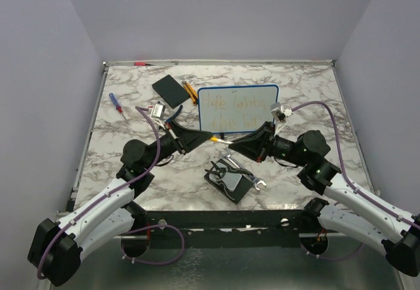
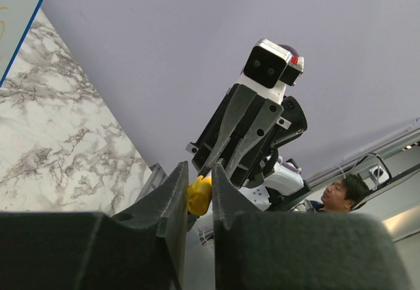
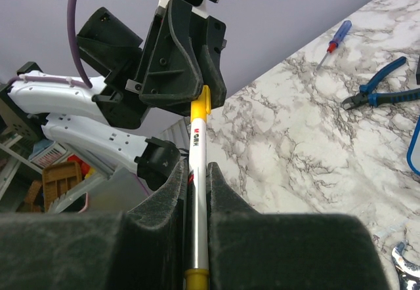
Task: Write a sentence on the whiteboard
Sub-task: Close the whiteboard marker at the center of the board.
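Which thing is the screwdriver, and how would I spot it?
Look at the marble table, toward its far left side, left of the black square pad. The screwdriver lies there alone, flat on the marble. It is a slim straight stick with a blue and red handle, unlike the forked blue-handled pliers nearby.

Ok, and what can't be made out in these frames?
- The sentence, top view: strokes too faint and small to read.
- The marker, right wrist view: its far end is covered by the left gripper, so the tip can't be checked.
- The whiteboard, left wrist view: cut off by the frame's corner, only an edge shows.
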### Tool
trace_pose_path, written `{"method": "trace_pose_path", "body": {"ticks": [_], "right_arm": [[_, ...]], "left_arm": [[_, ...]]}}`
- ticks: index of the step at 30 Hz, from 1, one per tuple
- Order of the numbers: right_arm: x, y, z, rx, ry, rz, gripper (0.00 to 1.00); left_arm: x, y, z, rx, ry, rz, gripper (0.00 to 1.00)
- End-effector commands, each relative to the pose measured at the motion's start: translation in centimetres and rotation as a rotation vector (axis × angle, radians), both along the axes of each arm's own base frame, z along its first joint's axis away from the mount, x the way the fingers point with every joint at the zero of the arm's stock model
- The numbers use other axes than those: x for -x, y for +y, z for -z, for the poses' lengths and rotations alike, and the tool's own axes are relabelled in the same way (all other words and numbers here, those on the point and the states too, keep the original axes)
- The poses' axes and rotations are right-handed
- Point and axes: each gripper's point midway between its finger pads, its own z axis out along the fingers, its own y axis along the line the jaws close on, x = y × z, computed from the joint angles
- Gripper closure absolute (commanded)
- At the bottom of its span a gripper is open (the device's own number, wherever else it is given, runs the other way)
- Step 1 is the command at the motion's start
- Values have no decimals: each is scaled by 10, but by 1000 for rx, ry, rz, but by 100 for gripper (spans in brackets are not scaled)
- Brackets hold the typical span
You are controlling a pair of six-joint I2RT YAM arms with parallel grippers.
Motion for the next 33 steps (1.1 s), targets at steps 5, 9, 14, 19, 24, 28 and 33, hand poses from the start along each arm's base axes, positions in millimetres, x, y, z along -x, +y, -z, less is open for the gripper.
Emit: {"method": "trace_pose_path", "body": {"ticks": [5,9,14,19,24,28,33], "right_arm": [[-6,-2,-13,-20,-53,31,99],[-5,5,-13,-32,-53,-3,99],[-5,13,-12,-54,-48,-39,99],[-9,17,-14,-57,-55,-43,99],[-9,21,-18,-77,-60,-61,99],[-10,23,-20,-92,-67,-63,99],[-12,28,-24,-103,-78,-73,99]], "left_arm": [[3,0,0,-9,-29,12,100],[3,0,-1,-14,-42,11,100],[5,-1,-3,-22,-66,17,100],[9,-2,-5,-30,-92,32,100],[11,-3,-5,-30,-100,43,100],[14,-4,-6,-26,-106,53,100],[16,-6,-6,-20,-108,62,100]]}}
